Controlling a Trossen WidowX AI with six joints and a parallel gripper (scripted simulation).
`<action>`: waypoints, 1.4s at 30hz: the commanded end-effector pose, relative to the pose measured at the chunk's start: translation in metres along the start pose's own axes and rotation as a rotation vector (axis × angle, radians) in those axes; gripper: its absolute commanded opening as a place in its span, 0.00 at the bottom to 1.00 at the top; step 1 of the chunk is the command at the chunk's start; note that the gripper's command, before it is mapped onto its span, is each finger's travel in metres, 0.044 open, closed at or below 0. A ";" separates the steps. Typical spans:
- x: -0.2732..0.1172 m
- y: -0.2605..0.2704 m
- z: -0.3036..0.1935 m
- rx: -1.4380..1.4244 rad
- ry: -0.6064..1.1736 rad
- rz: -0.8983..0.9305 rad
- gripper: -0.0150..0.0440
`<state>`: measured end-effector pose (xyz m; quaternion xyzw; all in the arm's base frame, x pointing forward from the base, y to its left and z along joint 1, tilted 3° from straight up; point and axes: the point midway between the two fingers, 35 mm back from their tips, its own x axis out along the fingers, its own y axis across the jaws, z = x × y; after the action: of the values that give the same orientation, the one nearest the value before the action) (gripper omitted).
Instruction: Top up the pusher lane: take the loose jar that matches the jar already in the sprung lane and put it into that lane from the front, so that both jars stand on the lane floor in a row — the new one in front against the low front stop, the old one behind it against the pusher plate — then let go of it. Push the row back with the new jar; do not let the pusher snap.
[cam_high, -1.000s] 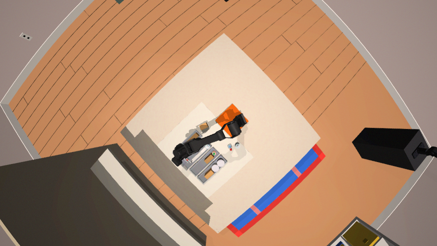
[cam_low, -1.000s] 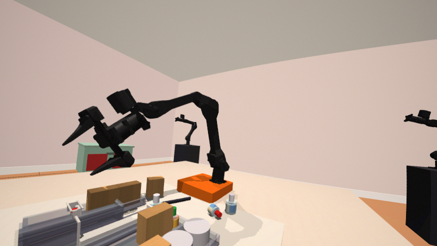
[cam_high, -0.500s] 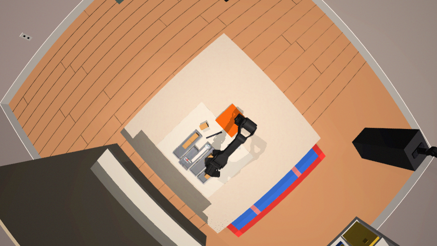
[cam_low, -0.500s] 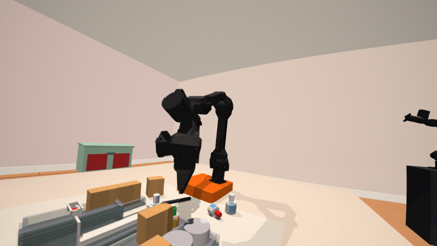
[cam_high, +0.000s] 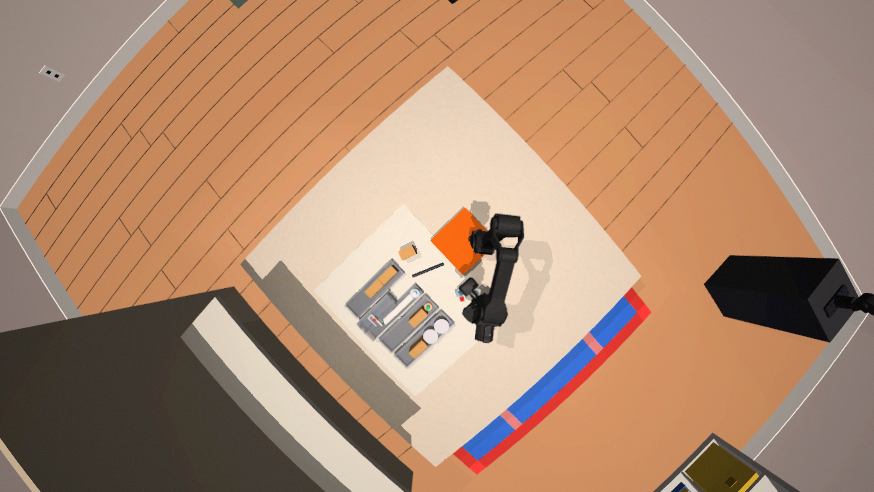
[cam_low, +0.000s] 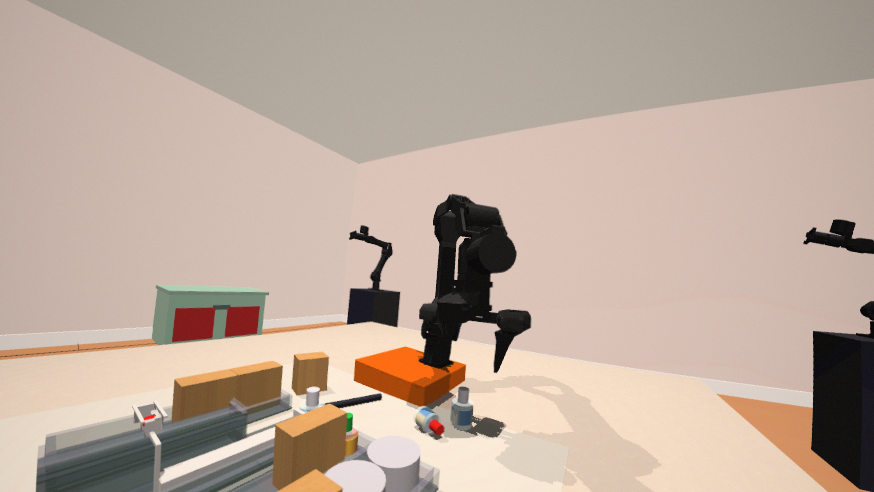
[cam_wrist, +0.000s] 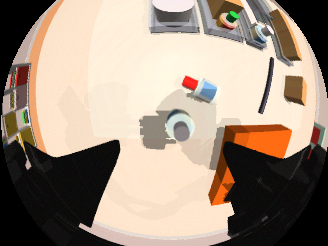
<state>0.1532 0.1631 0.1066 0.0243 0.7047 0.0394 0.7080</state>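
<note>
Here the end effector (cam_wrist: 170, 153) hangs wide open and empty above the upright grey-capped jar (cam_wrist: 179, 125) on the counter (cam_low: 611, 427).

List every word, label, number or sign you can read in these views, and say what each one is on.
None: no readable text shows in any view.
The upright pale blue jar with a grey cap bears no legible label.
The toppled pale blue jar with a red cap bears none either.
The green cabinet with red door panels has plain panels, no lettering.
The orange base block is unmarked.
</note>
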 end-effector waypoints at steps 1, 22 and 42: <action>0.001 -0.006 -0.007 -0.037 0.007 -0.032 1.00; 0.050 -0.011 -0.005 -0.037 0.007 -0.032 1.00; 0.081 -0.013 -0.005 -0.037 0.008 -0.032 1.00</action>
<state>0.1501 0.1606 0.0310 0.0032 0.7047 0.0465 0.7079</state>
